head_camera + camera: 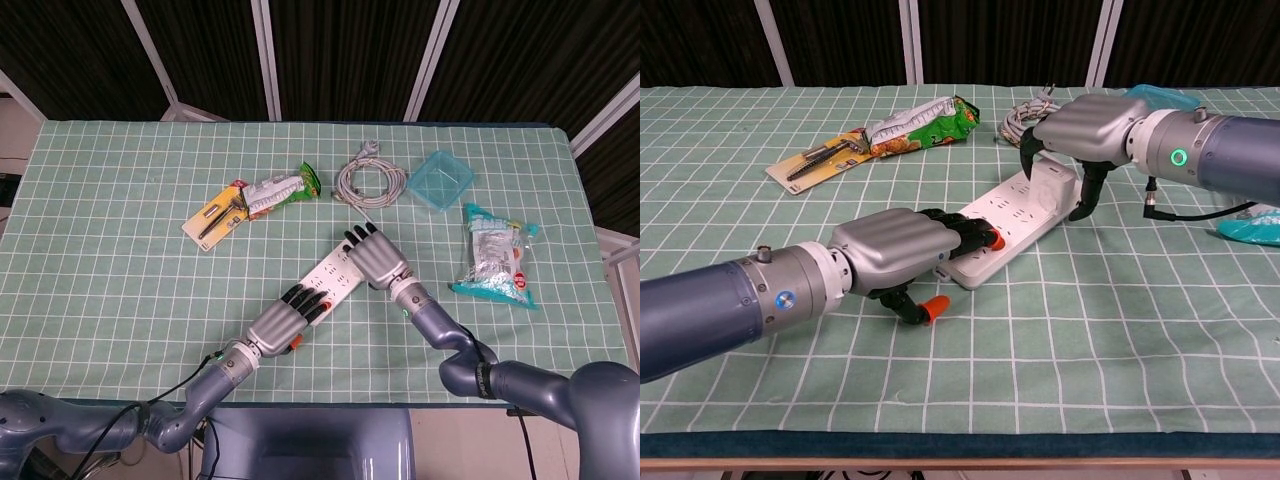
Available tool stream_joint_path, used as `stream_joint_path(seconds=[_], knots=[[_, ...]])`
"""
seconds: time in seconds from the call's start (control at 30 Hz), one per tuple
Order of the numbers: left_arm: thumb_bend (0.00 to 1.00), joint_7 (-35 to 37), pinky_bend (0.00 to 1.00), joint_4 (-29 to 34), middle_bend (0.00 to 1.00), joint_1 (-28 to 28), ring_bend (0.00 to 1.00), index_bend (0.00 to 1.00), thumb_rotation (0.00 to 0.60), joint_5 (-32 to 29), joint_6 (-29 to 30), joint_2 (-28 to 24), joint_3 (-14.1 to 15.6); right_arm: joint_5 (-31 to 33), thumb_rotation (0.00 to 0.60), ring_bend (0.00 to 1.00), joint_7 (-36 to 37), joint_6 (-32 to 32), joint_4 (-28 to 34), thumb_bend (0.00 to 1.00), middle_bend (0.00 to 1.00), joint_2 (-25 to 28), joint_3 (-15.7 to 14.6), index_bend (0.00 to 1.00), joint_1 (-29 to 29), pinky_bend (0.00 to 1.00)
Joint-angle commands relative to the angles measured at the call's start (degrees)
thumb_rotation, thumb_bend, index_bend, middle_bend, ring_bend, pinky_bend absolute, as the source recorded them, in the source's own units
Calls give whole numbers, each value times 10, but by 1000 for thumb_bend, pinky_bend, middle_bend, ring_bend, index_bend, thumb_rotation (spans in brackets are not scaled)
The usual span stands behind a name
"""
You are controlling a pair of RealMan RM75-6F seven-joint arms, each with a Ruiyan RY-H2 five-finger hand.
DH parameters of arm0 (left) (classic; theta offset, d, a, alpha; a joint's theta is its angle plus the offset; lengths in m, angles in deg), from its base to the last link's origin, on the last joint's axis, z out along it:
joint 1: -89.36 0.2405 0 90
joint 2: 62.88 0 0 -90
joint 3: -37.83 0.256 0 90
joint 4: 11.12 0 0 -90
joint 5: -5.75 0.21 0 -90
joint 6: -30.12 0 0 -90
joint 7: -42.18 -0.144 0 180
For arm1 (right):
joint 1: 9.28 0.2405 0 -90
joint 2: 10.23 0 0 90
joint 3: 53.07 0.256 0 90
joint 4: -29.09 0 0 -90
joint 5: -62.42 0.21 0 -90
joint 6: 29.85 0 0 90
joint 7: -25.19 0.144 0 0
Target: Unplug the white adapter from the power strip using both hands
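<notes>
The white power strip (335,270) (1015,215) lies diagonally in the middle of the green checked cloth. My left hand (280,322) (895,250) holds its near end, dark fingers laid over the top and the orange-tipped thumb at the front edge. At the far end stands the white adapter (1052,180), plugged in. My right hand (375,258) (1090,125) arches over it and grips it, fingers down its left side and the thumb down its right side. In the head view the adapter is hidden under that hand.
Behind the strip lie a green snack bag (280,188), a yellow tool card (215,217), a coiled grey cable (368,181) and a blue open box (440,180). A teal packet (495,255) lies at the right.
</notes>
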Motion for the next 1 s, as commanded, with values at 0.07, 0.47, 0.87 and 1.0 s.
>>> stream_joint_path(seconds=[0.07, 0.47, 0.87, 1.0], knots=[[468, 2, 121, -1, 55, 0, 28, 91, 600, 0, 0, 0, 1, 0, 600, 176, 4, -1, -11, 232, 207, -7, -1, 368, 3, 218], [467, 12, 121, -9, 55, -1, 28, 91, 600, 3, -1, 3, 6, 8, 600, 182, 10, -6, -36, 389, 221, -21, -7, 466, 6, 222], [468, 19, 123, -16, 55, -2, 28, 91, 600, 4, -1, 6, 9, 2, 600, 183, 8, 3, -24, 595, 231, -16, -11, 572, 6, 222], [468, 20, 124, -15, 55, -1, 28, 92, 600, 4, 0, 6, 9, -1, 600, 183, 3, 11, -12, 597, 232, -13, -12, 590, 5, 224]])
